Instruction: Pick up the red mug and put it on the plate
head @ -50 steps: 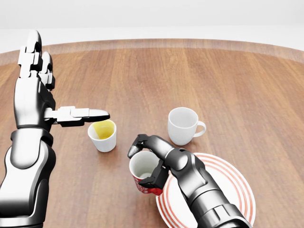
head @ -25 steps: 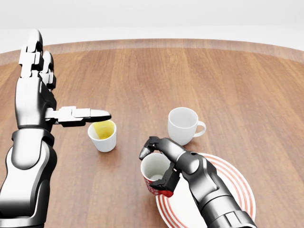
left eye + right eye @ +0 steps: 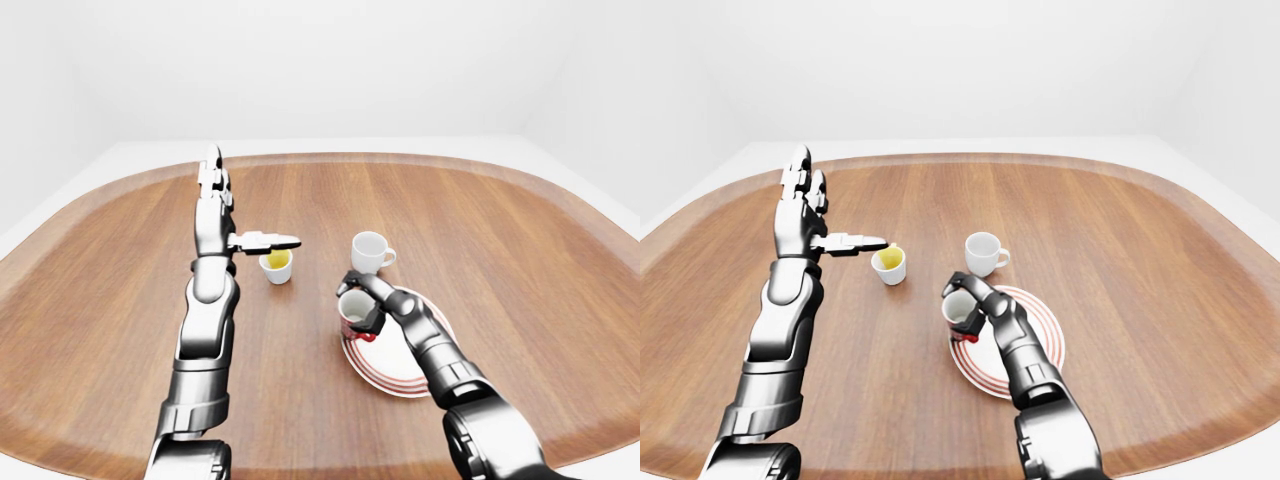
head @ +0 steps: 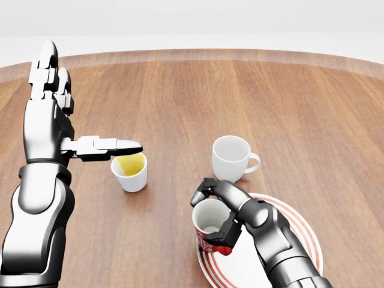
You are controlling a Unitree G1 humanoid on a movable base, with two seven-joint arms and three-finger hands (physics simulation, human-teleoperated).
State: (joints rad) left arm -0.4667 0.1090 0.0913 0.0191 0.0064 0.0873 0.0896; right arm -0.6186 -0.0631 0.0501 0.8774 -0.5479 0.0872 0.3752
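Observation:
The red mug [image 4: 215, 245], white inside, is in my right hand [image 4: 212, 217], whose fingers close round its rim and side. It hangs upright over the left rim of the red-striped white plate [image 4: 294, 237] at the bottom right of the head view. I cannot tell whether it touches the plate. My left hand [image 4: 84, 111] is open and empty, raised at the left with its fingers pointing up and its thumb reaching out over a small cup.
A white mug [image 4: 231, 157] stands just above the plate, handle to the right. A small white cup with a yellow inside [image 4: 129, 170] stands under my left thumb. The wooden table [image 3: 520, 230] is wide and rounded, with its edge far off.
My right hand has carried the red mug rightward and down in the view, from beside the plate to over its left rim. The left arm has barely shifted.

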